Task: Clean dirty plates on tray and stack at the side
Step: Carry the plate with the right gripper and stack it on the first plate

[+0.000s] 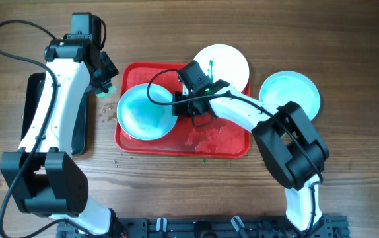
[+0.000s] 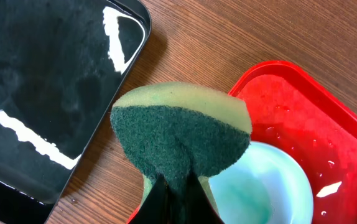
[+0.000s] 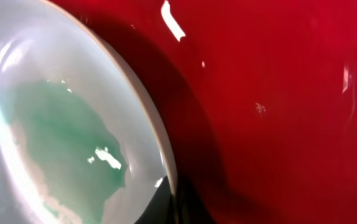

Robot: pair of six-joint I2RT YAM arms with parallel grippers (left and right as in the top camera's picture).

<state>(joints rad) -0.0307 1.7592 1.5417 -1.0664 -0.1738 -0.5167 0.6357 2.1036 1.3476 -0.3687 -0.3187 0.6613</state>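
The red tray (image 1: 224,140) lies at the table's middle. A pale mint plate (image 1: 143,112) lies almost flat at its left end, green-smeared inside; my right gripper (image 1: 179,106) is shut on its right rim (image 3: 160,143). A white plate (image 1: 226,63) with a green streak sits at the tray's back right edge. A third mint plate (image 1: 292,92) lies on the table to the right. My left gripper (image 1: 103,82) is shut on a green sponge (image 2: 178,137), held over the table left of the tray, beside the smeared plate (image 2: 259,186).
A black tray (image 1: 80,122) lies at the left under my left arm and also shows in the left wrist view (image 2: 41,93), wet and shiny. Water drops and green specks lie on the red tray's floor (image 1: 209,135) and on the wood beside it.
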